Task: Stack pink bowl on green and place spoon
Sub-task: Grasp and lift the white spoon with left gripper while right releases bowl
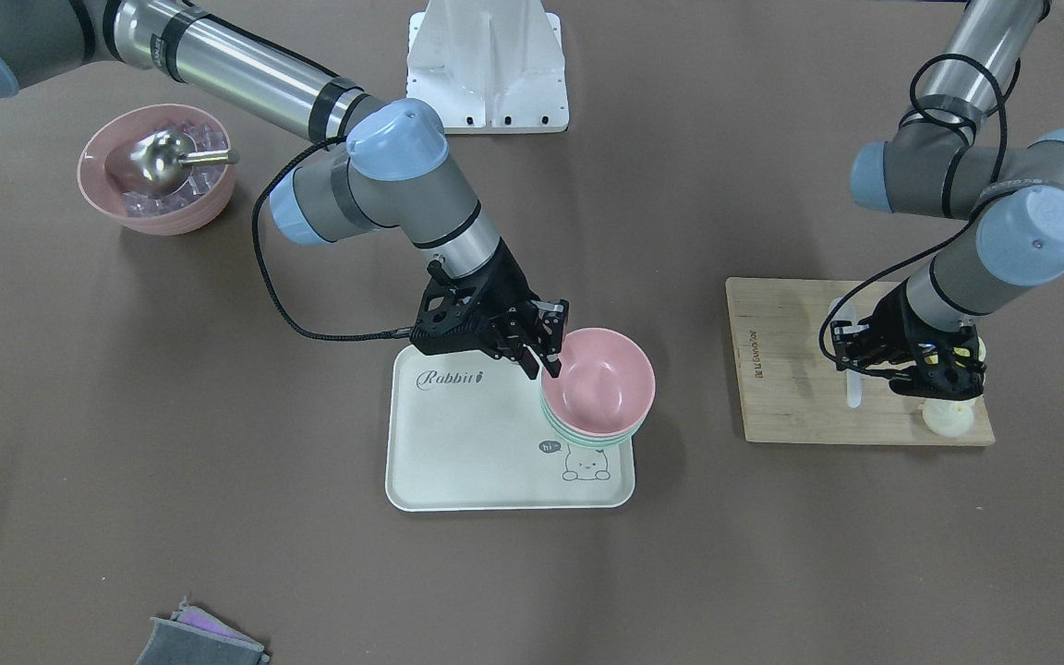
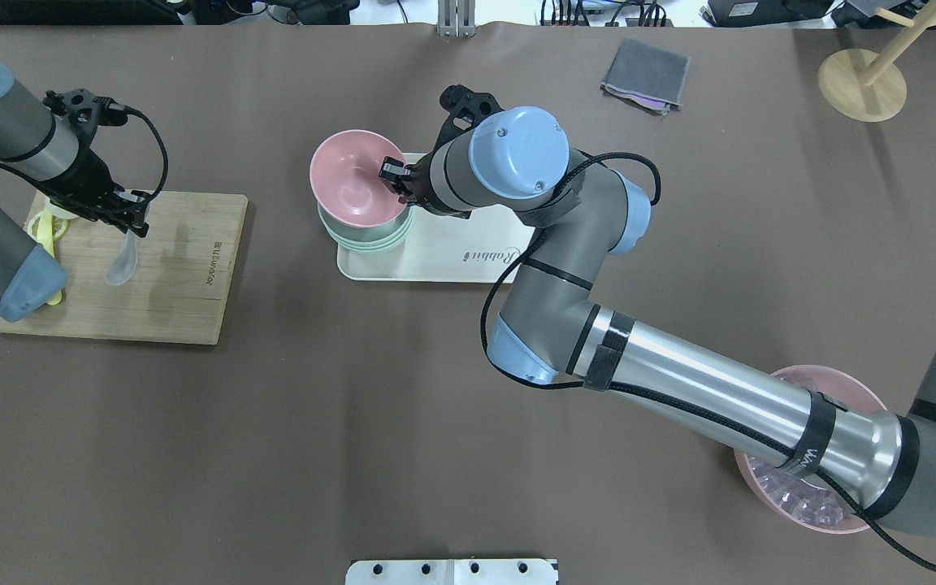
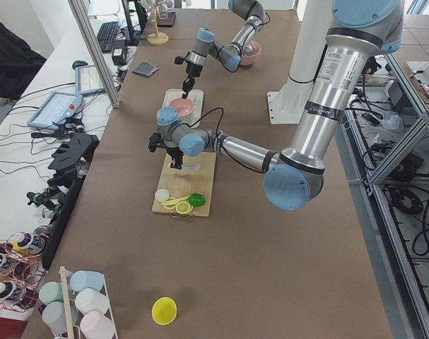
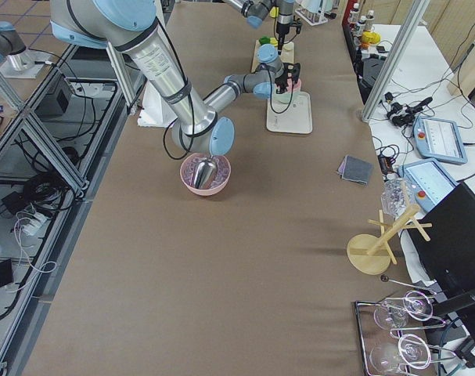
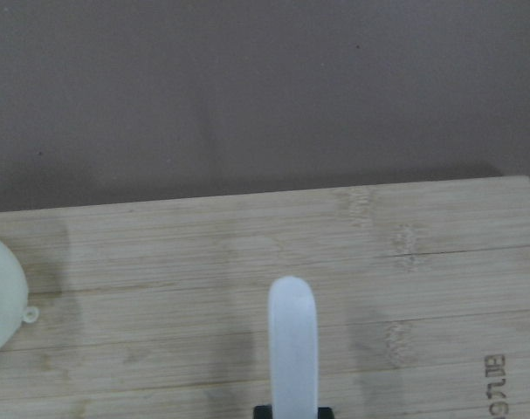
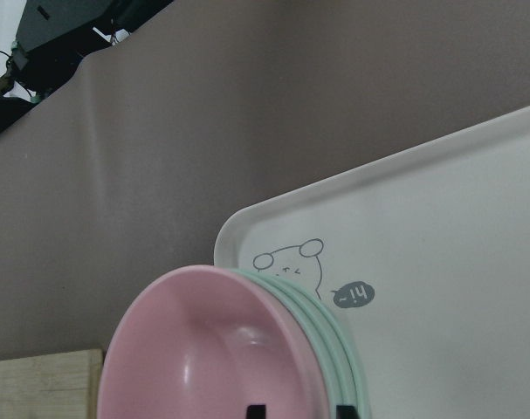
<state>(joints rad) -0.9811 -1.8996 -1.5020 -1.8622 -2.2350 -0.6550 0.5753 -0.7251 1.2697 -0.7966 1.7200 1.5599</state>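
Note:
A pink bowl (image 1: 598, 383) rests slightly tilted on a stack of green bowls (image 1: 587, 436), at one end of a white tray (image 1: 458, 453). My right gripper (image 1: 543, 362) is opening around the pink bowl's rim; the right wrist view shows the pink bowl (image 6: 212, 349) with a finger on each side of its rim. My left gripper (image 2: 133, 223) is shut on the handle of a white spoon (image 2: 122, 264), which hangs just above the wooden cutting board (image 2: 175, 276). The left wrist view shows the spoon (image 5: 292, 349) over the board (image 5: 160, 262).
A second pink bowl (image 1: 158, 166) with ice cubes and a metal scoop stands on the robot's right side. Lemon slices (image 2: 49, 231) and a white round piece (image 1: 948, 416) lie on the board. A grey cloth (image 2: 645, 75) and a wooden stand (image 2: 862, 81) are at the far edge.

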